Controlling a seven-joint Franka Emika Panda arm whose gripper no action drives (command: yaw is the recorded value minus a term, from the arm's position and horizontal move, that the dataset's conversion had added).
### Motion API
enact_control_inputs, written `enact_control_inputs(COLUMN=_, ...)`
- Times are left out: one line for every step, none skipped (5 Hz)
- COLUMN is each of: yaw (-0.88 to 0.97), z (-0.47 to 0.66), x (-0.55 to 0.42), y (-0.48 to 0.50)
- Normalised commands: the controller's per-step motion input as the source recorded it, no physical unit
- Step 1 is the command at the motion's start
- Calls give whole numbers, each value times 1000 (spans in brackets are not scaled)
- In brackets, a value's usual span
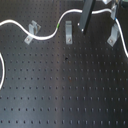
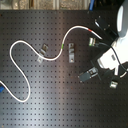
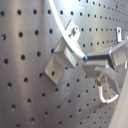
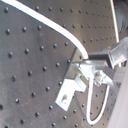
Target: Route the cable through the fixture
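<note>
In the second exterior view the gripper (image 2: pixel 91 74) hangs over the black perforated breadboard (image 2: pixel 45 105); whether its fingers are open or shut cannot be told. The near half of the board lies bare except for the cable at the left. Farther on, the white cable (image 2: pixel 30 47) snakes past three metal clip fixtures (image 2: pixel 71 52), its green band (image 2: pixel 62 47) beside the middle one. No writing is readable.
</note>
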Motion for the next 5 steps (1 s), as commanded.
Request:
enact_control_inputs(yaw=0, z=24, x=-280, y=10)
enact_control_inputs(yaw=0, z=88, x=-389, y=102)
enact_control_inputs(yaw=31, z=36, x=-297, y=162)
enact_control_inputs(yaw=0, z=146, x=-516, y=94)
enact_control_inputs(yaw=0, z=228, x=-612, y=78)
